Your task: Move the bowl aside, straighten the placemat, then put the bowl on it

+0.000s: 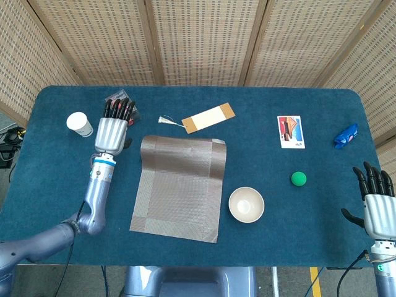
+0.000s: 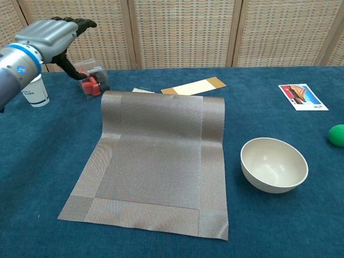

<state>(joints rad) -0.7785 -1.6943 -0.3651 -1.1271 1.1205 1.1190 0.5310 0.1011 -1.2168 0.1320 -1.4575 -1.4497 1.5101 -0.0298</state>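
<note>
Step 2 looks not quite done: mat point(image 1: 179, 187) lies partly unfolded on the worktop point(image 1: 55, 179), its far third still curled up, and skewed a bit to the worktop edge. Bowl point(image 1: 246, 204) sits upright just beside the mat's right edge, near its front corner, not on it.

Left hand point(image 1: 112, 128) is off the mat, above the worktop between cup and mat, fingers out straight and apart, holding nothing. Right hand point(image 1: 378, 204) hangs at the worktop's right edge, well apart from the bowl, fingers spread, empty.

Next, I'd judge: flatten the mat's far part, maybe a small nudge to square it, then step 3, bowl onto mat. Right hand is the nearer one; needs a reach in, a grip on the rim, a lift and a short carry leftward to mat centre.

Count:
- 1 mat, 1 bowl
- 1 cup point(image 1: 79, 124)
- 1 green ball point(image 1: 299, 179)
- 1 picture card point(image 1: 291, 132)
- 1 tag w/ string point(image 1: 208, 117)
- 1 blue obj point(image 1: 346, 135), can't tell what
- 1 small clear pack w/ red bits point(image 2: 92, 79)
</note>
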